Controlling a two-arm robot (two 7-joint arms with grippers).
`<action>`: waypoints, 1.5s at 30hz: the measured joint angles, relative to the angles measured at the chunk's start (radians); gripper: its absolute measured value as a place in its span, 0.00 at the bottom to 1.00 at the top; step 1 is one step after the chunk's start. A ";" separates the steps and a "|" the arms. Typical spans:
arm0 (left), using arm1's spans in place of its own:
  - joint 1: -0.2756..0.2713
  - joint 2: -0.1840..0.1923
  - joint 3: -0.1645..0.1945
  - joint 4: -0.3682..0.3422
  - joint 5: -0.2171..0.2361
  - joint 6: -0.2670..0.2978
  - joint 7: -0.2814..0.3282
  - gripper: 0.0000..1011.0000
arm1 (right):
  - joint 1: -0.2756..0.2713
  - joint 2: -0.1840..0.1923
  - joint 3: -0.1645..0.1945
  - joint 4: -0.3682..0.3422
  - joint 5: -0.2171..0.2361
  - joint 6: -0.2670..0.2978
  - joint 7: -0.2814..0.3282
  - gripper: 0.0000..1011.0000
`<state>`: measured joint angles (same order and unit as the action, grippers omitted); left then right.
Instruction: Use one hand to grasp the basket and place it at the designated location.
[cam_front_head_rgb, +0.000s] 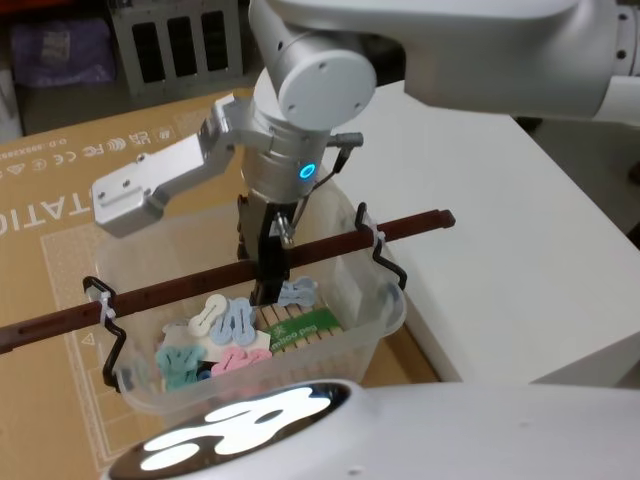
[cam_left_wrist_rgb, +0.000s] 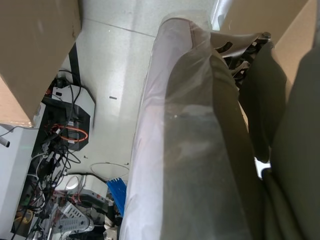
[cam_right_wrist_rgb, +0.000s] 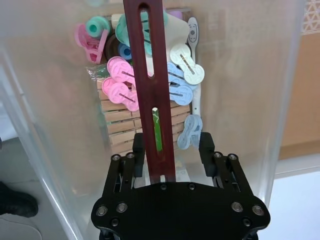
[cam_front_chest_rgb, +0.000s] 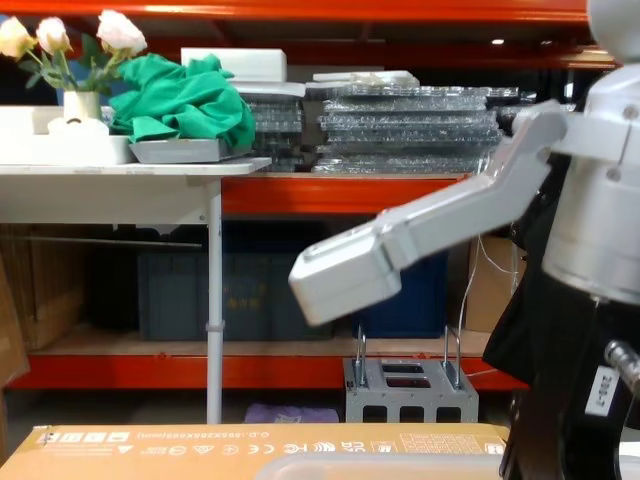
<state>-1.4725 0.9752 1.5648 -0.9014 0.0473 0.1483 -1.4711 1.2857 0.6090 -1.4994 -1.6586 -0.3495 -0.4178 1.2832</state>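
Right gripper (cam_right_wrist_rgb: 172, 142): open, astride basket (cam_front_head_rgb: 352, 275) handle bar (cam_right_wrist_rgb: 150, 92), near middle. Open fully off bar; withdraw.

The right gripper (cam_front_head_rgb: 266, 284) in the basket (cam_front_head_rgb: 392, 312)
It is down at the brown bar (cam_front_head_rgb: 180, 290), above colourful clips (cam_front_head_rgb: 236, 320).

Right arm (cam_front_head_rgb: 480, 50): glossy white shells, grey round joint cap (cam_front_head_rgb: 325, 85), blue ring light (cam_front_head_rgb: 305, 172) at wrist, thin black cable (cam_front_head_rgb: 345, 150) alongside. Silver bracket (cam_front_head_rgb: 150, 185) off the wrist. Right claw (cam_right_wrist_rgb: 170, 145): matte black, plate studded with silver screws (cam_right_wrist_rgb: 121, 207).
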 joint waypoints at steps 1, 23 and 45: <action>0.000 0.000 0.000 0.000 0.000 0.000 0.000 0.00 | 0.001 0.001 0.002 0.000 0.002 -0.001 0.000 0.63; 0.000 0.000 0.000 0.000 0.000 0.000 0.000 0.00 | 0.025 0.097 0.101 -0.064 0.102 -0.047 -0.014 0.99; 0.000 0.000 0.000 0.000 0.000 0.000 0.000 0.00 | 0.030 0.222 0.230 -0.120 0.203 -0.106 -0.036 0.99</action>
<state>-1.4725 0.9752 1.5648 -0.9015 0.0473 0.1483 -1.4712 1.3159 0.8314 -1.2690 -1.7784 -0.1462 -0.5242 1.2471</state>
